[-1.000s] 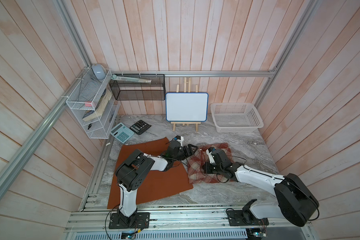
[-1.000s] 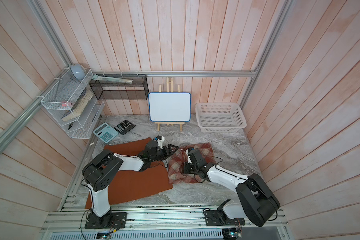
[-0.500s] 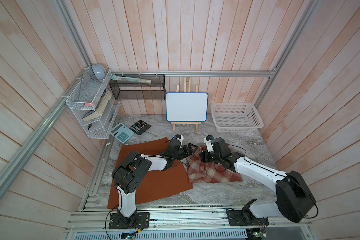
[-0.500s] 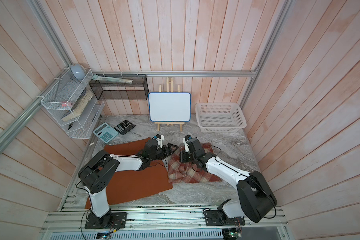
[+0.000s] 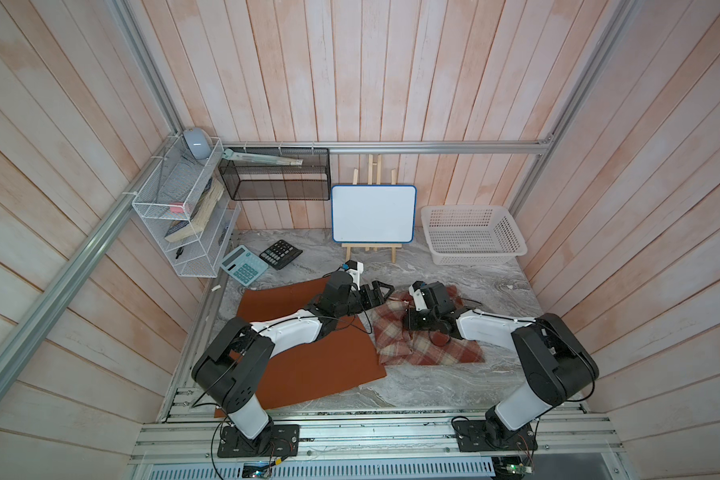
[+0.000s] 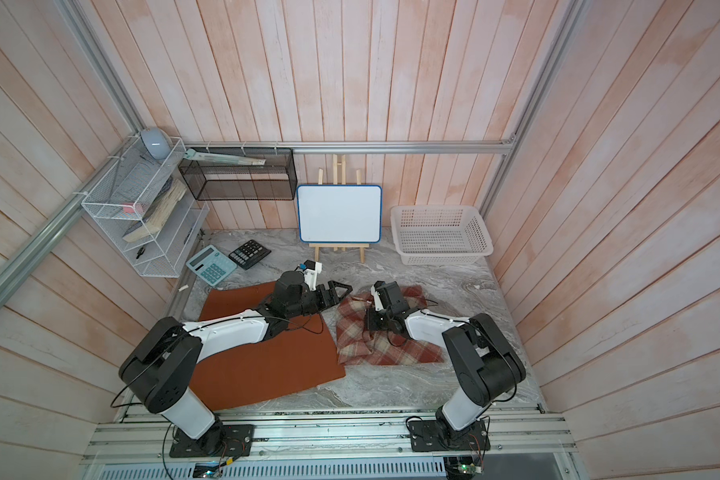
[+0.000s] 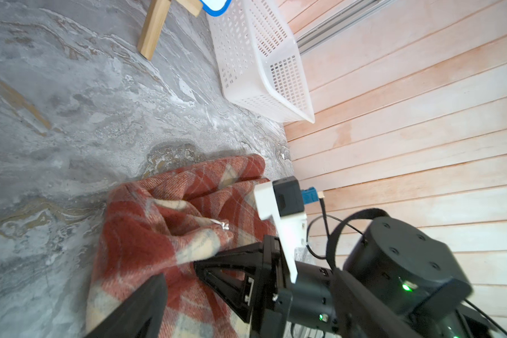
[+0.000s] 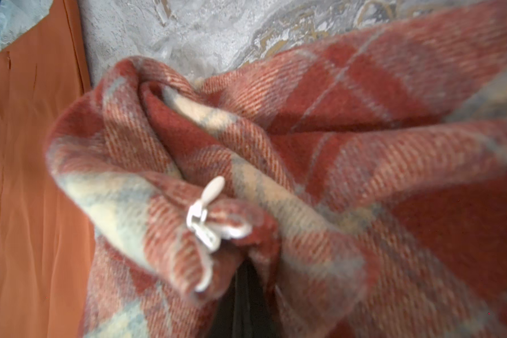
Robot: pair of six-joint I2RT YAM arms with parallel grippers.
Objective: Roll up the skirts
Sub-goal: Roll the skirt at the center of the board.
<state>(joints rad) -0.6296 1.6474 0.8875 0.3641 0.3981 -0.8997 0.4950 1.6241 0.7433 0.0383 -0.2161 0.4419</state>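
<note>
While neither skirt is yet rolled, the task is judged to be at its first step: the start of the roll on the plaid skirt. Nearest the arm bases, the rust-orange skirt (image 5: 308,365) is laid flat on the marble table (image 5: 433,390), partly under the left arm. Just beside it, toward the table's middle, the plaid skirt (image 5: 429,353) is laid with its far edge bunched into a loose fold. That fold is pinched by the right gripper (image 5: 410,326), its jaws pressed together on the cloth; a zip pull (image 8: 205,210) is seen at the gathered edge. The left gripper (image 5: 377,292) is held with jaws spread just beside the skirt's far left corner, and nothing is gripped by it.

For the next move, that corner would need to be taken by the left gripper, so that both ends are turned over evenly.

Counted: two skirts and two grippers. Farther back are one blue calculator (image 5: 244,264), one black calculator (image 5: 280,254), one whiteboard (image 5: 373,214) and one white basket (image 5: 474,257).
</note>
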